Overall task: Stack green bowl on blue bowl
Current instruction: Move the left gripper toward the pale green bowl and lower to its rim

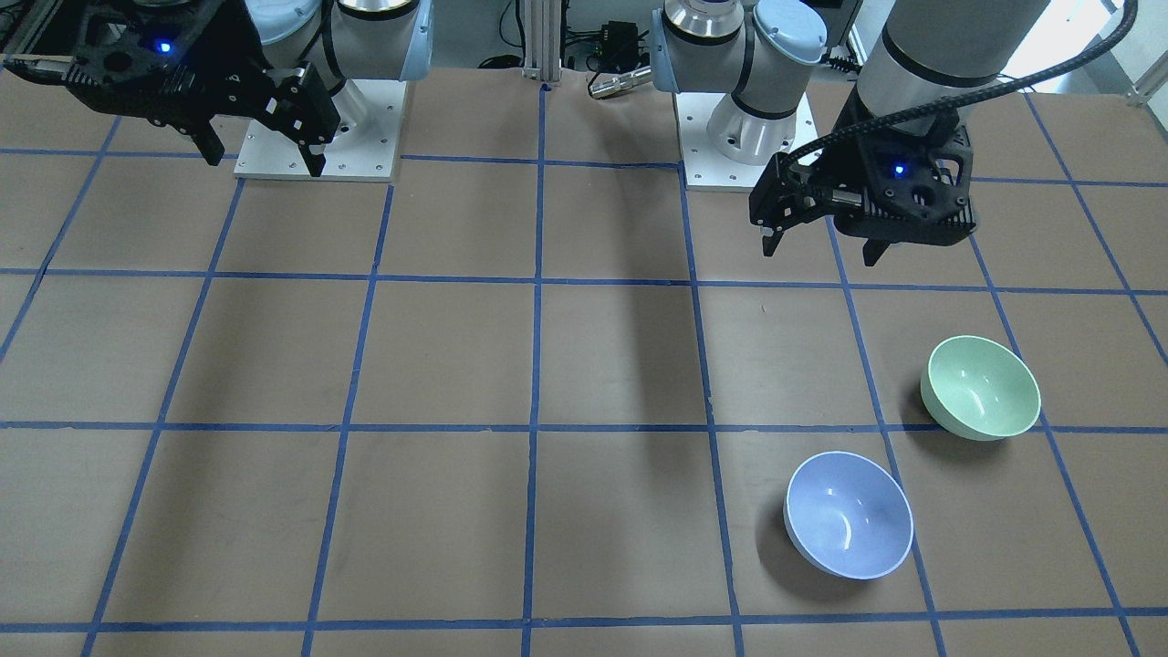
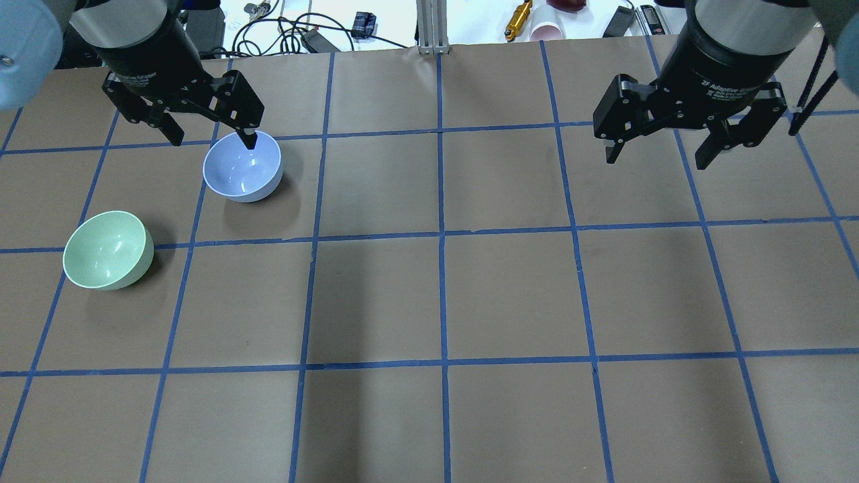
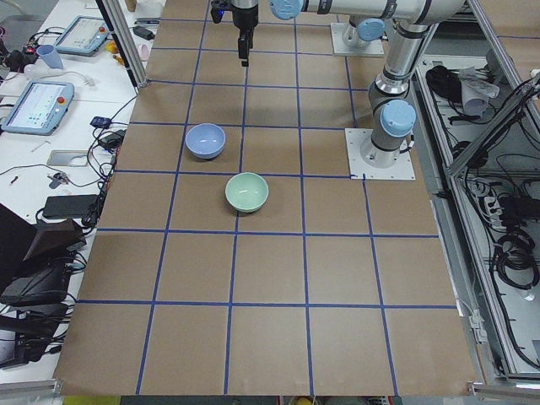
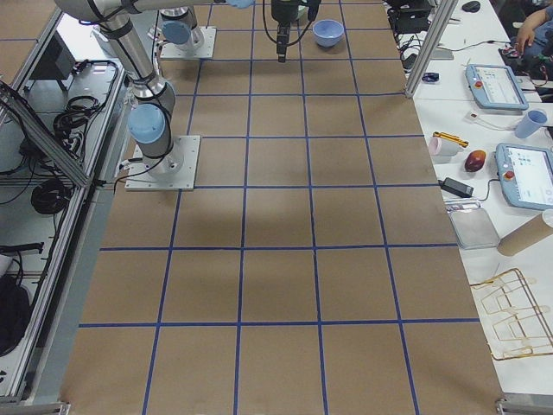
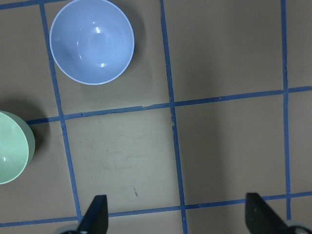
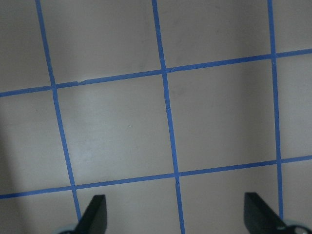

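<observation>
The green bowl (image 1: 981,388) stands upright on the brown gridded table, on my left side; it also shows in the overhead view (image 2: 107,249) and at the left edge of the left wrist view (image 5: 9,148). The blue bowl (image 1: 849,516) stands upright one grid square away from it, further from my base (image 2: 242,166) (image 5: 91,41). The bowls do not touch. My left gripper (image 1: 821,251) (image 2: 212,137) (image 5: 178,219) hangs open and empty, high above the table, nearer my base than both bowls. My right gripper (image 1: 265,164) (image 2: 655,161) (image 6: 175,219) is open and empty, high over the other half.
The arms' white mounting plates (image 1: 319,128) (image 1: 748,146) sit at the robot's edge of the table. Cables, a yellow tool (image 2: 518,19) and a cup (image 2: 545,30) lie beyond the far edge. Tablets (image 3: 38,105) lie on the side bench.
</observation>
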Controlling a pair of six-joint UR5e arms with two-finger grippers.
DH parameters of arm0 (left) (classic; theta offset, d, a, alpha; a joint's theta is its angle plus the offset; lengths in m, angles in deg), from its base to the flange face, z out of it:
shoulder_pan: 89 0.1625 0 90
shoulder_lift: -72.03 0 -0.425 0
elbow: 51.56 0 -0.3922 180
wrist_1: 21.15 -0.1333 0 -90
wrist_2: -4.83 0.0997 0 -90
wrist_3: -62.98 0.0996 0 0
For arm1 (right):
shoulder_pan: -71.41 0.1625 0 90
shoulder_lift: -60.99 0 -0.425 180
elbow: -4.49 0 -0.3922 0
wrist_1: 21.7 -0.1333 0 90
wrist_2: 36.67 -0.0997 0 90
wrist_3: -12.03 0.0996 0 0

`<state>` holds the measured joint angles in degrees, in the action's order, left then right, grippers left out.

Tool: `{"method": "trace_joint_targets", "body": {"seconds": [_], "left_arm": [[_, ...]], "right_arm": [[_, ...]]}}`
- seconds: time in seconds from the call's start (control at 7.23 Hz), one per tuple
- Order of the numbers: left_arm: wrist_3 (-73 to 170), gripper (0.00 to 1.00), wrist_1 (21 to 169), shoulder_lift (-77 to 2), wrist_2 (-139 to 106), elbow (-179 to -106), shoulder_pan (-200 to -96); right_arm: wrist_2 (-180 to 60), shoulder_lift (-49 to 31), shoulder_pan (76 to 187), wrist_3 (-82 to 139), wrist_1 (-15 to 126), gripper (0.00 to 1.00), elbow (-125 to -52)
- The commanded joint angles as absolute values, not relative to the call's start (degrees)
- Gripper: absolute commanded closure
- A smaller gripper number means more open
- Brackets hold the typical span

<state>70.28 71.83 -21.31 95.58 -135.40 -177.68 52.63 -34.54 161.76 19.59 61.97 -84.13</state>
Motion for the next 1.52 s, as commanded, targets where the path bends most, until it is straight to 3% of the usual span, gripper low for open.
{"method": "trace_joint_targets", "body": {"seconds": [0.0, 0.55, 1.38], "left_arm": [[71.23, 0.0, 71.32, -21.05, 95.54, -136.11, -177.08], [85.95, 0.0, 65.64, -22.79, 93.35, -142.33, -159.27], [106.44, 0.0, 49.9, -30.34, 90.45, -151.23, -140.62]], "right_arm": [[52.63, -34.54, 161.76, 19.59, 61.98, 0.0, -84.11], [52.63, -34.54, 161.76, 19.59, 61.97, 0.0, -84.11], [52.63, -34.54, 161.76, 19.59, 61.89, 0.0, -84.11]]}}
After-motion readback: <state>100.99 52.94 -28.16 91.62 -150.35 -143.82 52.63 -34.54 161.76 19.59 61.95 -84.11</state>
